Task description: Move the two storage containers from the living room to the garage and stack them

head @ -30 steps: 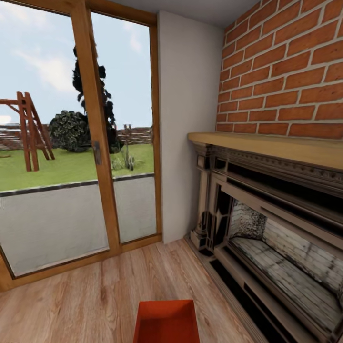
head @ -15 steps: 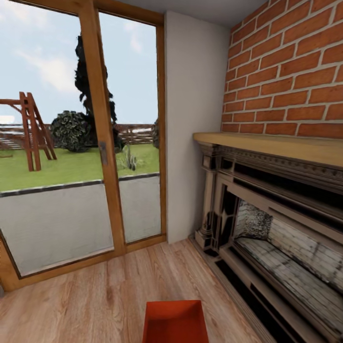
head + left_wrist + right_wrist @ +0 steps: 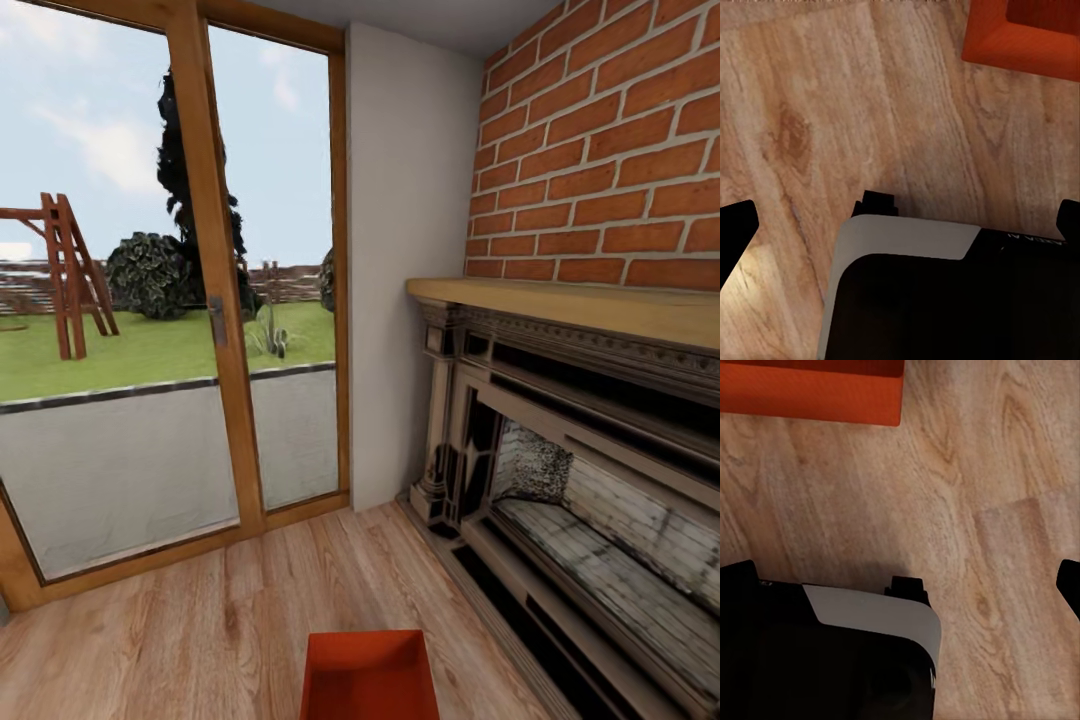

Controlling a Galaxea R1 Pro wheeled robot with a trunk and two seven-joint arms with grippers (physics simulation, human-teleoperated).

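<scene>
Head view: boxy orange-red storage container (image 3: 368, 676)

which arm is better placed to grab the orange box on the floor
Neither clearly: the storage container lies centred ahead on the wood floor. Each wrist view shows one corner of it, equally far, fingers spread. Probably both arms.

I can see just the far end of one storage container (image 3: 369, 675) in the head view, because the bottom edge cuts off the rest. Each wrist view catches only a corner of an orange box, and I cannot tell if it is the same one. The left gripper's fingertips (image 3: 735, 225) and the right gripper's fingertips (image 3: 1069, 581) run off the picture sides, and the fireplace (image 3: 590, 480) is cut off too.
</scene>
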